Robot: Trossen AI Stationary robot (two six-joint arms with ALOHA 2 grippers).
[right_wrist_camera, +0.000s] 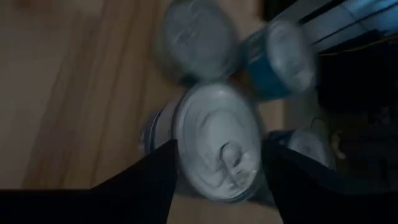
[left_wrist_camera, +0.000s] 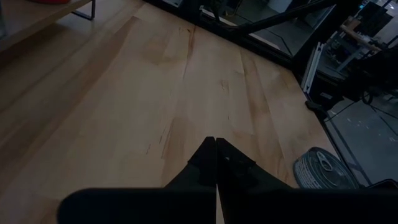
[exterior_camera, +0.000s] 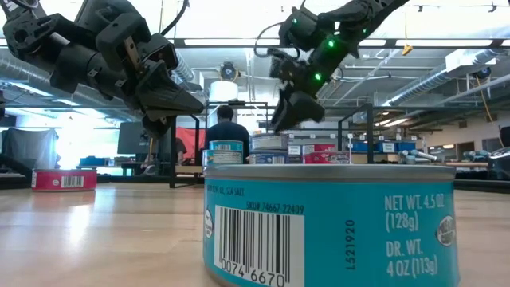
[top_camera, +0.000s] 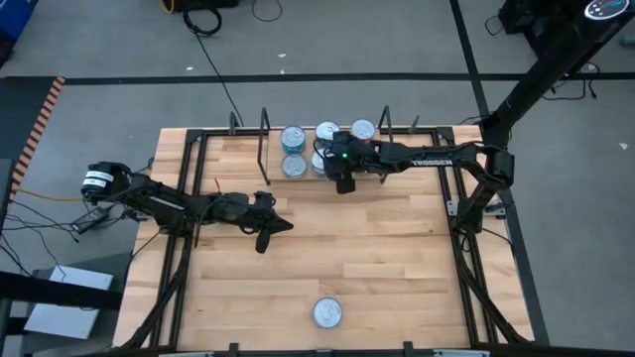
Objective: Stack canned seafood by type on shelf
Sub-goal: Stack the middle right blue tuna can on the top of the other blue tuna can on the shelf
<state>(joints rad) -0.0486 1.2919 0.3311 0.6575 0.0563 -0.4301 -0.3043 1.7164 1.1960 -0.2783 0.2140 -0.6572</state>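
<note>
While one blue tin [top_camera: 327, 312] is sitting alone at the tabletop's [top_camera: 397, 258] near edge, the left gripper [top_camera: 263, 238] is hovering mid-table, jaws together, nearer to it than the right. Farther back, the right gripper [top_camera: 343, 181] is hanging over the cluster of tins [top_camera: 295, 151] on the shelf [top_camera: 273, 159], jaws apart and straddling a stacked tin's lid [right_wrist_camera: 217, 140], not clamping it.
</note>
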